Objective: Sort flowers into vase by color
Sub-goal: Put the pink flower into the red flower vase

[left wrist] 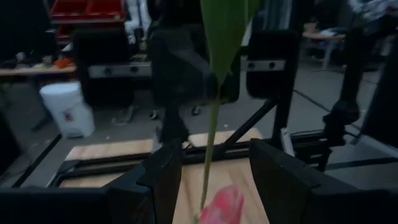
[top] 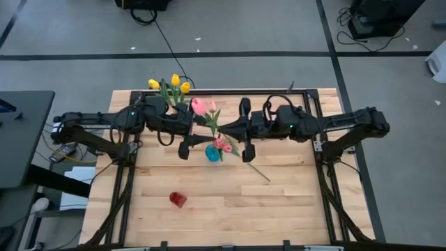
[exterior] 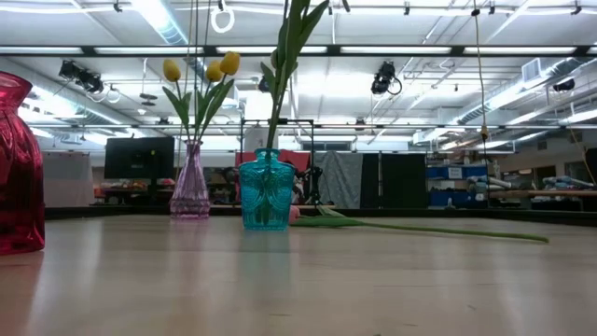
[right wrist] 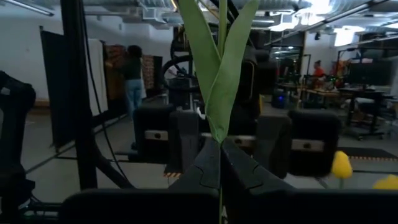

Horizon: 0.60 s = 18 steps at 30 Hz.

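Items as I log them, left to right across the table.

Red vase (exterior: 19, 163): near the front edge, well apart from the others.

Clear vase (exterior: 190, 182): back left, holds three yellow tulips (top: 171, 85), upright.

Left gripper (left wrist: 214, 180): hanging over the table's middle, fingers about half open, with a green stem passing between them untouched and a pink bloom (left wrist: 222, 205) just below.

Blue vase (top: 213, 153): centre, holding pink tulips (top: 204, 107) whose heads lean toward the back.

Right gripper (right wrist: 221, 163): facing the left one across the blue vase, fingers pinched tight on a tulip stem (right wrist: 219, 68) where its leaves fork.

Loose stem (exterior: 429, 229): I see it lying flat, right of the blue vase.
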Each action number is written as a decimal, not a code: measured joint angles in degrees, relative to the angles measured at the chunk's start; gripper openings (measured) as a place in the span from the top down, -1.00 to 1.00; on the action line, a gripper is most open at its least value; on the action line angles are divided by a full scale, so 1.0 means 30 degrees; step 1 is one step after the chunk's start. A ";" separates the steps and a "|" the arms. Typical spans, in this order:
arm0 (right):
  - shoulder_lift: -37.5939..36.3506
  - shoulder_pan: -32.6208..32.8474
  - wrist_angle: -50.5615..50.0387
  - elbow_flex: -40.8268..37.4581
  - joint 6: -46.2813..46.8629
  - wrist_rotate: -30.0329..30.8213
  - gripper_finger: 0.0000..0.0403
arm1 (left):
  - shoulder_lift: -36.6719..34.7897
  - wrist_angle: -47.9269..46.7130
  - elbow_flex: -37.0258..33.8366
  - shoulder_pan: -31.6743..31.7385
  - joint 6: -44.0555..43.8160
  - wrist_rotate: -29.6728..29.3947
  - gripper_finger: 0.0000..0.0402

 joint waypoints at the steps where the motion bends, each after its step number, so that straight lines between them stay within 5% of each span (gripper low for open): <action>1: 0.0220 0.0052 0.0007 0.0219 0.0005 -0.0007 0.96 | 0.0024 0.0046 0.0005 -0.0018 0.0002 0.0174 0.04; 10: 0.0916 0.0024 -0.0410 0.0748 -0.0003 0.0029 0.96 | 0.0260 0.0944 -0.0009 -0.0029 -0.0016 0.0194 0.10; 18: 0.1104 -0.0025 -0.0305 0.0741 -0.0119 0.0253 0.95 | 0.0264 0.1107 -0.0009 -0.0029 0.0216 -0.0190 0.52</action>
